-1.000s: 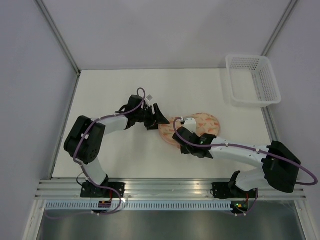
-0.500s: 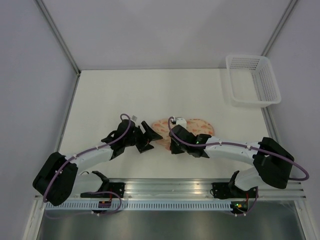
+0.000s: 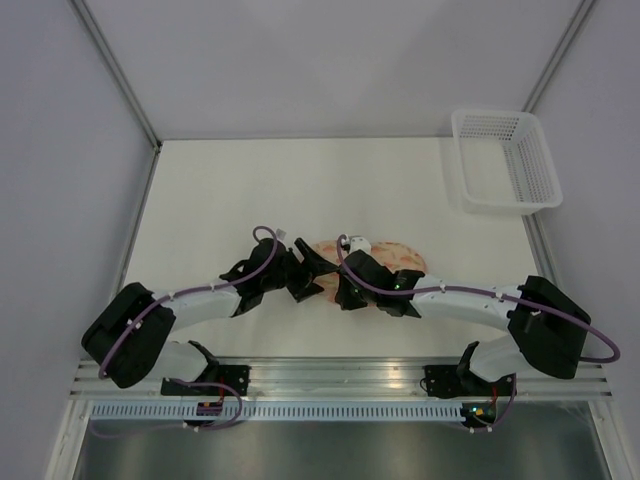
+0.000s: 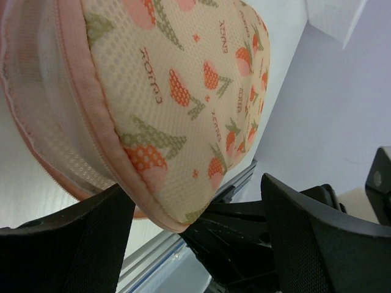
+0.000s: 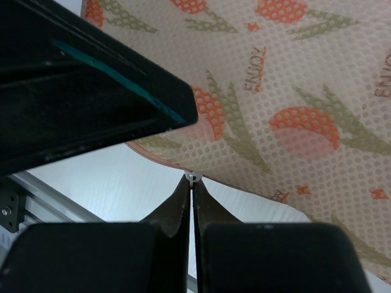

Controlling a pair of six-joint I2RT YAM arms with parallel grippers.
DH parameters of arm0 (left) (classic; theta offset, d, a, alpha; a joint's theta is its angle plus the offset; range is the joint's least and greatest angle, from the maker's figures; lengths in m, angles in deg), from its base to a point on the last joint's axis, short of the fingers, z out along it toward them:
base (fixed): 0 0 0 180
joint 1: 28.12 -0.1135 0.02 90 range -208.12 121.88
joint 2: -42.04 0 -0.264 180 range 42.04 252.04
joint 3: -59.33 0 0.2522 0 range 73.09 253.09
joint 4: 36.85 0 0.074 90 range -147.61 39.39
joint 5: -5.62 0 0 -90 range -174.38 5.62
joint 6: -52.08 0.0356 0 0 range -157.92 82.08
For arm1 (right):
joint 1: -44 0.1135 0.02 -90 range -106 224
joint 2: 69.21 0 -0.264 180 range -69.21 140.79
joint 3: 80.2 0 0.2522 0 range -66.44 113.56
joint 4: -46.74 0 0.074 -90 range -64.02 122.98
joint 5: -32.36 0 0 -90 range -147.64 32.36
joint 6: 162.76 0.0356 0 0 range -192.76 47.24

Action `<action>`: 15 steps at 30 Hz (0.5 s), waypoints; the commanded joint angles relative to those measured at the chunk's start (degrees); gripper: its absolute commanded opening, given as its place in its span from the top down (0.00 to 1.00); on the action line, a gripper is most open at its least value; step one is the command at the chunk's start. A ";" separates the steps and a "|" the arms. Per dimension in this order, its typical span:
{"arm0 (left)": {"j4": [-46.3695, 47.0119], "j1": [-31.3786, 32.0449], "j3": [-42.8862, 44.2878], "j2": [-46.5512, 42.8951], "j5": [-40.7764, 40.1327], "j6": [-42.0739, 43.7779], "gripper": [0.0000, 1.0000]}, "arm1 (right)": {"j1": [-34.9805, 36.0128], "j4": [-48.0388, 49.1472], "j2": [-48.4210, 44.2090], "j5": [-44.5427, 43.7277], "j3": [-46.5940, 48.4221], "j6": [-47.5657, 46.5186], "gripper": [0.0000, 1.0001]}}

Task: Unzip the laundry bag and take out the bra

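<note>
Right hand [image 5: 192,186] is pinched shut on a small white zipper tab [image 5: 193,177] at the near rim of the domed peach-cream printed laundry bag [image 5: 293,91], whose left end is straddled, likely for bracing, by the open left hand [image 4: 197,181].

Left pincer [image 4: 192,195] spread wide; right pincer [image 5: 192,181] fingertips pressed together.

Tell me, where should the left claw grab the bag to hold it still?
Probably the pink rim at the left end of the bag, coming in low from the left. The top is a wide, smooth dome that a grip would likely slip off, while the rim sticks out as a thin edge. The left gripper is open with that end between its fingers.
</note>
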 commanded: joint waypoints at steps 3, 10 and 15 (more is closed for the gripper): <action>-1.61 2.10 0.71 -0.98 -1.48 -5.17 0.17 | -0.17 2.42 -3.31 -0.05 -0.22 -0.80 0.99; -10.04 3.95 1.59 -9.06 -3.23 -5.61 0.19 | -0.26 2.24 -2.79 -1.01 -0.31 -0.98 1.00; -13.91 5.18 2.29 -10.92 -3.23 -6.14 0.19 | -0.34 2.16 -2.61 -1.28 -0.31 -1.15 1.00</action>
